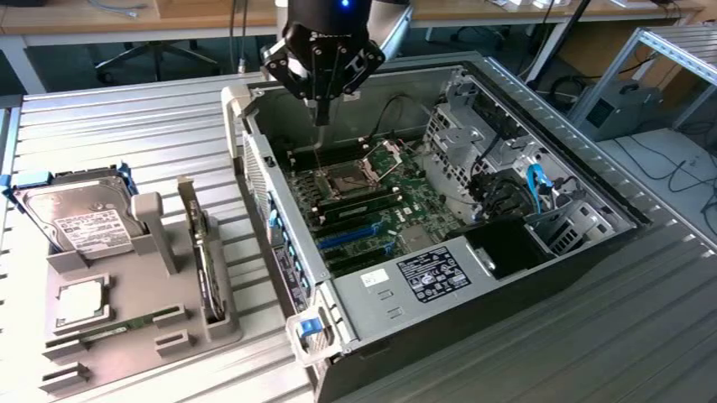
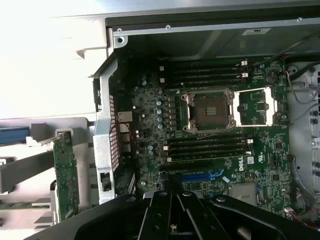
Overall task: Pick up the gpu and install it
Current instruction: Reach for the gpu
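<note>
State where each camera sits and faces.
Exterior view: above and off the arm, looking down on the open black computer case and grey parts holder; the black gripper hangs shut over the case.
Wrist view: on the wrist, facing down into the case; the gripper shows.
Both: the green motherboard and the green gpu card.

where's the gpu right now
The gpu stands on edge in the grey holder on the exterior view's left, between the hard drive and the open computer case.
</note>
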Motion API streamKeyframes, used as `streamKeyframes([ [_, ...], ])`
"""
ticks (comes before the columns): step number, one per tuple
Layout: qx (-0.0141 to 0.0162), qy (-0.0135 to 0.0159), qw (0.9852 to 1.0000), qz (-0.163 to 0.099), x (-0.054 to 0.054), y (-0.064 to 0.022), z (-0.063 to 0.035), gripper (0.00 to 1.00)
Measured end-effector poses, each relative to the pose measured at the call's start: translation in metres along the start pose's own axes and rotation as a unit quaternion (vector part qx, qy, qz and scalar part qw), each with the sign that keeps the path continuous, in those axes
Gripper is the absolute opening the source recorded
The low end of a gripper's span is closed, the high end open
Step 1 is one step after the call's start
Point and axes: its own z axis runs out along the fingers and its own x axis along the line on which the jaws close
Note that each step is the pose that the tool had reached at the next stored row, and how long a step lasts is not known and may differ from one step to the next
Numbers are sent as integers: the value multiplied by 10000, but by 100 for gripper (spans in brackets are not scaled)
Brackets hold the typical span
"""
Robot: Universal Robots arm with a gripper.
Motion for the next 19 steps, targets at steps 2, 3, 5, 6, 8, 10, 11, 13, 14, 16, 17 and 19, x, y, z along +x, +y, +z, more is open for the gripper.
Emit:
streamKeyframes([
  [2, 0, 0, 10000, 0, 26, -2, -1, 11],
  [3, 0, -1, 10000, 1, 35, -3, -1, 11],
  [5, 0, 0, 10000, 0, 65, -5, -2, 11],
  [6, 0, -1, 10000, 0, 73, -5, -2, 11],
  [8, 0, -1, 10000, 0, 90, -7, -3, 11],
  [10, 0, -1, 10000, 0, 100, -7, -3, 11],
  [11, 0, 0, 10000, 0, 106, -8, -3, 11],
  [13, 0, 0, 10000, 0, 120, -9, -4, 11],
  [14, 0, 0, 10000, 0, 129, -10, -4, 11],
  [16, 0, -1, 10000, 0, 146, -11, -4, 11],
  [17, 0, -1, 10000, 0, 156, -12, -4, 11],
  [19, 0, -1, 10000, 0, 173, -13, -5, 11],
])
